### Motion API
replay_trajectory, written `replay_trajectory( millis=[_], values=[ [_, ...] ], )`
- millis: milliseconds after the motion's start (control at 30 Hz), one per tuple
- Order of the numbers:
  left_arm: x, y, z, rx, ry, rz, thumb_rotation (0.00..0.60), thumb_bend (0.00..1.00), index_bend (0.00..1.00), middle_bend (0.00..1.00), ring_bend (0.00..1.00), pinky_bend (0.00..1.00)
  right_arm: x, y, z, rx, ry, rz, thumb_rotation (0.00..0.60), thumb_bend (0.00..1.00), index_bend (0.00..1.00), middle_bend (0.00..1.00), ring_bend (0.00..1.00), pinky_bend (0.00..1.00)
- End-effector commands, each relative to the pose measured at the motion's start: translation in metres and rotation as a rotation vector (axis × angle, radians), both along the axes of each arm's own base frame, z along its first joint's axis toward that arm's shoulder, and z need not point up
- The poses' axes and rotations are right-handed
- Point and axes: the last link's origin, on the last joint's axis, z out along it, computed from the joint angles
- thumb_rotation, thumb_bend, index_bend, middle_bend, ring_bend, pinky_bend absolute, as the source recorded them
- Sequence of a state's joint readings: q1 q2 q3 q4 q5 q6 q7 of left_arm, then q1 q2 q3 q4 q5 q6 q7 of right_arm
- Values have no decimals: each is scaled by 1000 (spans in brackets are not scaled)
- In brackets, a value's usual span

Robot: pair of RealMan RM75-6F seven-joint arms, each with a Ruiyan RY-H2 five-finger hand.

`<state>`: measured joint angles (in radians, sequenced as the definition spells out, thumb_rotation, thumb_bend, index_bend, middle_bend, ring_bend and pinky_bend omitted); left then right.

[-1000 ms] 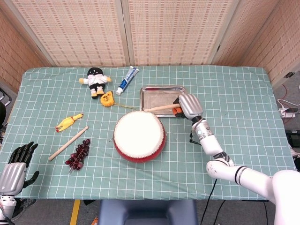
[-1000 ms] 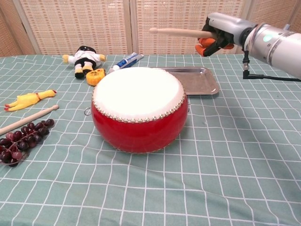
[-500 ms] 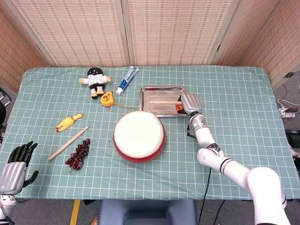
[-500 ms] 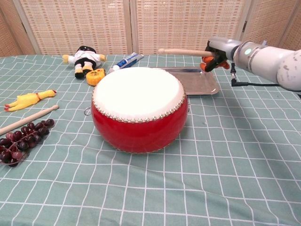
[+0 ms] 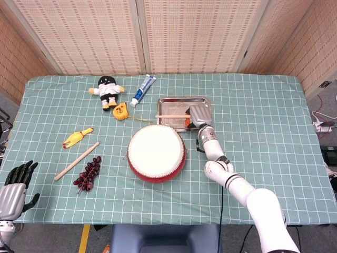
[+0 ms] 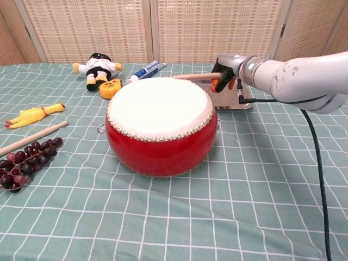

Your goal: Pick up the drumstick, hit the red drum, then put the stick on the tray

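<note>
The right robot hand (image 5: pixel 197 117) holds the drumstick (image 5: pixel 171 116) tight over the tray (image 5: pixel 181 100), just behind the red drum (image 5: pixel 156 153). The stick lies almost flat, pointing left. The left robot hand (image 5: pixel 14 185) is at the near left corner of the counter (image 5: pixel 263 132), fingers apart, holding nothing.

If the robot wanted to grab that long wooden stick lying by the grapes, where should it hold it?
Probably near the middle of the wooden stick, coming straight down from above. It lies flat on the tablecloth, slanted, with bare cloth on both long sides, so fingers can close across its thin width. The grapes sit close to its upper end, so staying mid-length or lower avoids them. The left robot hand is nearer.
</note>
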<state>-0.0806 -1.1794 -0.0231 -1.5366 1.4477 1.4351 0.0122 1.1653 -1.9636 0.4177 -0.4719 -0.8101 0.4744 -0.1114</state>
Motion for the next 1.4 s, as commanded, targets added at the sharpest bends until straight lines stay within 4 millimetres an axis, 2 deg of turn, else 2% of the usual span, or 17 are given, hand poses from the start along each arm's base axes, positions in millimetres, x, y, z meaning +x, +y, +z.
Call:
replay_trajectory(
  millis=[33,133,367,500,600,667,800,1067,1267,1400],
  values=[
    [-1,0,0,-1,0,3,600,275,0,0,26,19,4,-1,-6,19,-9,-6,600,342,292,282,197,291],
    [-2,0,0,-1,0,6,600,274,0,0,26,19,4,-3,-5,14,-14,-11,600,299,194,233,155,261],
    [-1,1,-1,-4,1,2,600,275,0,0,26,19,0,-9,5,-3,-46,-29,600,239,123,189,86,197],
    [-2,1,0,3,-2,2,600,275,0,0,26,19,-3,-12,19,-25,-96,-17,600,238,128,188,86,196],
    [-2,3,1,5,-1,0,600,275,0,0,27,19,-10,-9,36,-68,-98,35,600,238,194,188,113,209],
    [-1,5,1,7,-3,-6,600,275,0,0,26,19,-21,1,51,-101,-102,82,600,238,246,188,141,232],
    [2,11,1,11,-7,-25,600,275,0,0,26,19,-47,33,86,-136,-81,153,600,237,312,189,172,255],
    [8,23,7,30,3,-55,600,275,0,0,26,20,-93,127,156,-177,-19,151,600,237,316,189,173,256],
    [11,28,9,40,4,-63,600,276,0,0,26,19,-128,186,186,-185,29,96,600,238,297,189,153,253],
    [13,30,10,62,12,-64,600,276,0,0,26,19,-150,220,197,-216,69,75,600,238,232,189,119,199]
  ],
)
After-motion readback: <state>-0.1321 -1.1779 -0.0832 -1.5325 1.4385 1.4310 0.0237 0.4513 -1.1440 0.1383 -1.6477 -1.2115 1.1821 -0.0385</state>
